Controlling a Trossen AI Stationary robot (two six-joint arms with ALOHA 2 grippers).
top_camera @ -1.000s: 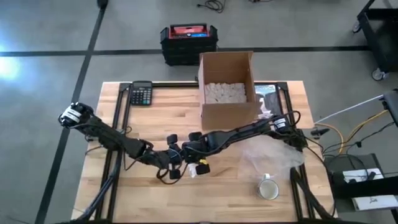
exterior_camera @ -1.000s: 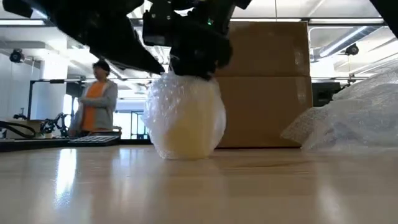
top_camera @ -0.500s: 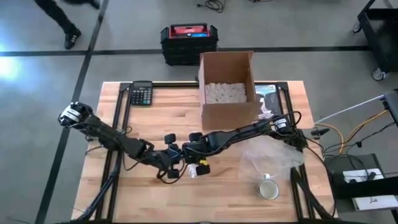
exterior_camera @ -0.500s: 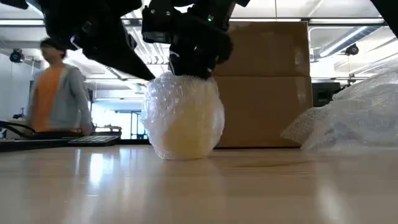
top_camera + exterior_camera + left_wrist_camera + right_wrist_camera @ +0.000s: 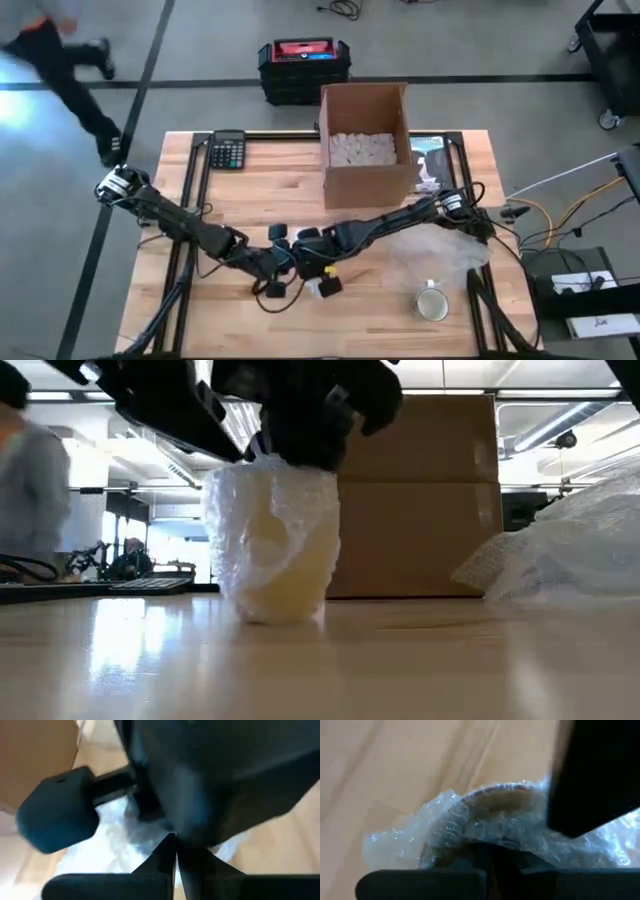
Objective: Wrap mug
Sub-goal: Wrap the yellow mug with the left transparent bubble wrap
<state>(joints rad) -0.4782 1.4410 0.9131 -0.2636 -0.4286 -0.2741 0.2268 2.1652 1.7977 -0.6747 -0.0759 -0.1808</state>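
Low view shows the bubble-wrapped mug (image 5: 270, 545) upright on the table (image 5: 240, 310) near its front edge, left gripper (image 5: 283, 275) and right gripper (image 5: 312, 268) both clenched on its wrap.

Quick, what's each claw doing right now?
Left gripper: at the wrapped mug, grip cannot be told.
Right gripper: at the same bundle, cannot be told.

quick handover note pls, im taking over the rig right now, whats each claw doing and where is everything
Left claw and right claw: both down on the bubble-wrapped mug at the table's front centre; the grip itself is hidden.
Wrapped mug stands upright on the table, wrap bunched at its top under the claws.
Bare mug sits front right, beside loose bubble wrap.
Cardboard box at the back holds wrapped pieces.
Done: first mug covered. Left: probably boxing it, then the bare mug.
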